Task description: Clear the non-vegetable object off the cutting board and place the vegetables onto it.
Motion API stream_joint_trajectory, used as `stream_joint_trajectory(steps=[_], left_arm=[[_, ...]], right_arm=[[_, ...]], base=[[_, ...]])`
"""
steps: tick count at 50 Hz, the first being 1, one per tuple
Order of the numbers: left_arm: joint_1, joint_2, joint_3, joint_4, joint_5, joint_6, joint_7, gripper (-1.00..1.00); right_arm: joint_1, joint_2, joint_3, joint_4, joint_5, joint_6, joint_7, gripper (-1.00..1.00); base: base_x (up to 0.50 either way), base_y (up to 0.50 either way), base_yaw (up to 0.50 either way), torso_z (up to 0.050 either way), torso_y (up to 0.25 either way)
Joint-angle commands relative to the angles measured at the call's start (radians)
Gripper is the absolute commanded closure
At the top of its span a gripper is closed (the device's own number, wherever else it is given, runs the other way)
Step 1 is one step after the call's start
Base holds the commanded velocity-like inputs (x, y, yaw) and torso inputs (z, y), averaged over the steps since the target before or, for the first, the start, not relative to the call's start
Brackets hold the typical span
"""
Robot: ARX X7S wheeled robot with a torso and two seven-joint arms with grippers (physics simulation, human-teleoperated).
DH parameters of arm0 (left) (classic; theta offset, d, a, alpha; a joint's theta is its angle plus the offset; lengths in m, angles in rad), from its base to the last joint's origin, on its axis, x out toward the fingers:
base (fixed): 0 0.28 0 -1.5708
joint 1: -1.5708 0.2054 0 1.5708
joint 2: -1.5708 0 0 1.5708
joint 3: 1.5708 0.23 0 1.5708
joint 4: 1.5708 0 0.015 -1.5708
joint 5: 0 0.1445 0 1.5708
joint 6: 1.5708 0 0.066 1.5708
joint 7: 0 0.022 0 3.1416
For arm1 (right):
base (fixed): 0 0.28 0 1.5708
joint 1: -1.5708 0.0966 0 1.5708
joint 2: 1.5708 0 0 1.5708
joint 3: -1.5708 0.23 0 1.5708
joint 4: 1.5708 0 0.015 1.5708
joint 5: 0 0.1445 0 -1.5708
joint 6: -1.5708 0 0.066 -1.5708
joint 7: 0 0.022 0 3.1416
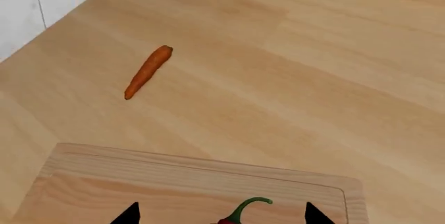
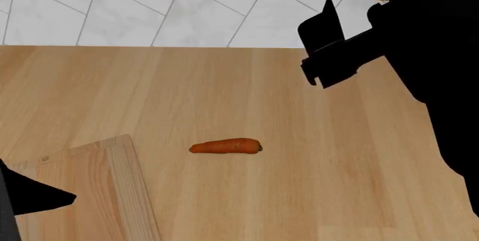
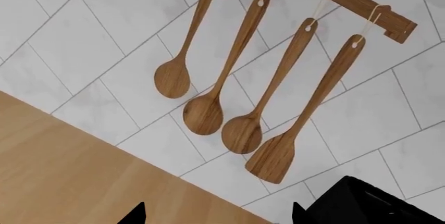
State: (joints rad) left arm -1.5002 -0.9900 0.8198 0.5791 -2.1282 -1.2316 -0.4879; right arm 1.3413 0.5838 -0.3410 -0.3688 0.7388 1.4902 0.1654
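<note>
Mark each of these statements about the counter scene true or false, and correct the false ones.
1. The carrot lies on the cutting board. False: it lies on the bare counter beside the board.
2. The chili pepper is over the board, between the left tool's fingertips. True.
3. The right tool faces the carrot. False: its camera shows wooden spoons hanging on the tiled wall.
4. Cheese sits on the board. False: none is visible.
</note>
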Motion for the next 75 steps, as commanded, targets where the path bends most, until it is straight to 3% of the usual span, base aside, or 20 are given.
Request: stream_joint_trajectory(steps=[1, 14, 27, 56, 75], left_arm=[[-0.130, 0.022, -0.035, -0.057, -0.048, 0.000, -0.004, -1.00], [-0.213, 0.168, -0.026, -0.188, 0.071, -0.046, 0.051, -1.00], [-0.176, 0.311, -0.006, -0.367, 0.399, -0.046, 0.269, -1.00], [-0.088, 0.567, 0.150, -0.777, 0.817, 0.180, 0.584, -1.00], [-0.067, 0.715, 0.225, -1.031, 0.952, 0.306, 0.703, -1.00]], right_arm=[[-0.011, 0.007, 0.007, -0.009, 0.018, 0.002, 0.016, -1.00], [-0.055, 0.014, 0.019, -0.010, 0.033, -0.029, 0.033, -1.00], [-0.055, 0.018, 0.006, 0.004, 0.043, -0.043, 0.043, -1.00], [-0.091, 0.028, 0.006, 0.007, 0.065, -0.063, 0.065, -1.00], [-0.090, 0.035, 0.012, 0.003, 0.092, -0.054, 0.086, -1.00]], base=[[0.00, 0.00, 0.00, 0.000, 0.000], [0.00, 0.00, 0.00, 0.000, 0.000], [0.00, 0.00, 0.00, 0.000, 0.000], [0.00, 0.00, 0.00, 0.000, 0.000], [0.00, 0.00, 0.00, 0.000, 0.000]])
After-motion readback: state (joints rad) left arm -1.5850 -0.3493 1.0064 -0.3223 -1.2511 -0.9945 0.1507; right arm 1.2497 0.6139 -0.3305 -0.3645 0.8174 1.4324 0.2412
